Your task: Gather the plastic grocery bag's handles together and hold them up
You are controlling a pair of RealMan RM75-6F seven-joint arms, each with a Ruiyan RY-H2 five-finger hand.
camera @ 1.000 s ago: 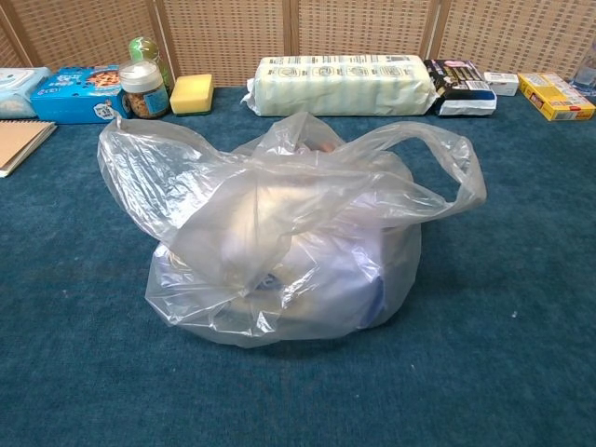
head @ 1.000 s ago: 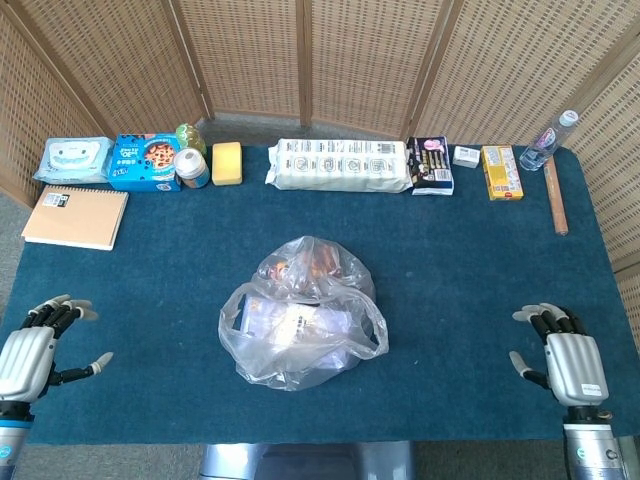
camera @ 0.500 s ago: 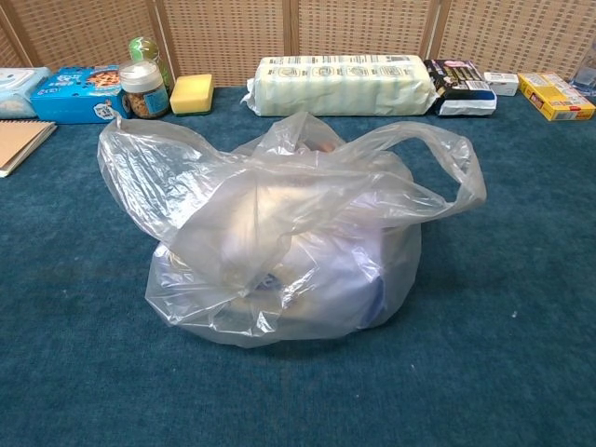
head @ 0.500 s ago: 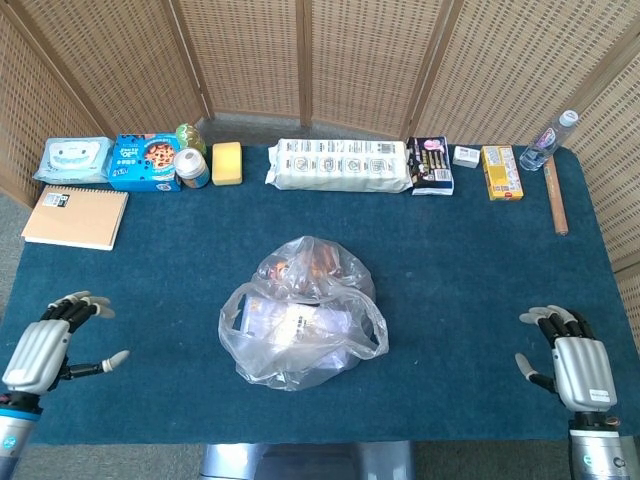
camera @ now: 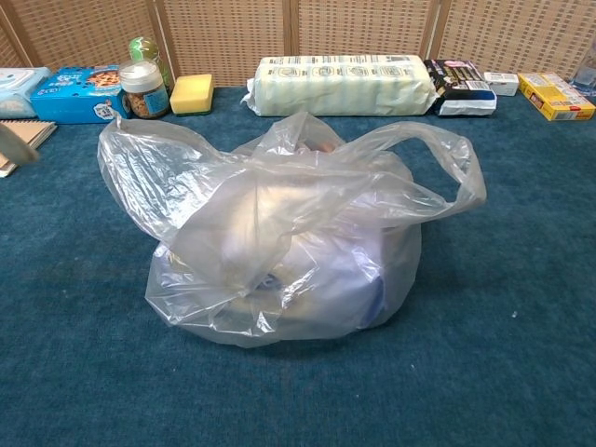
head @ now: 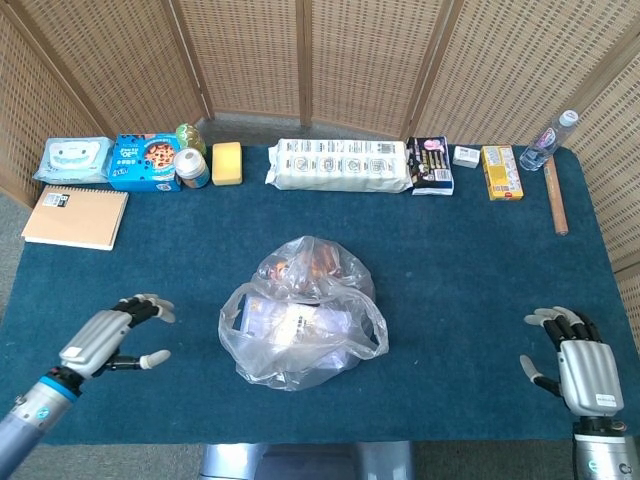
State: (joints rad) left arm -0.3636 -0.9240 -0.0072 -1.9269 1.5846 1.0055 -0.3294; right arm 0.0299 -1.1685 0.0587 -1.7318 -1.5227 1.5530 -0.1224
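A clear plastic grocery bag full of goods sits mid-table. One handle loops out to its right, the other droops on its left. My left hand hovers open over the cloth, left of the bag and apart from it; a blurred tip of it shows at the chest view's left edge. My right hand is open near the table's front right corner, far from the bag and out of the chest view.
Along the back edge stand a wipes pack, a blue cookie box, jars, a yellow sponge, a long white package, small boxes and a water bottle. A notebook lies at left, a wooden stick at right.
My left hand has moved right and forward toward the bag, its tip entering the chest view. My right hand has drifted slightly toward the front edge. The bag has not moved.
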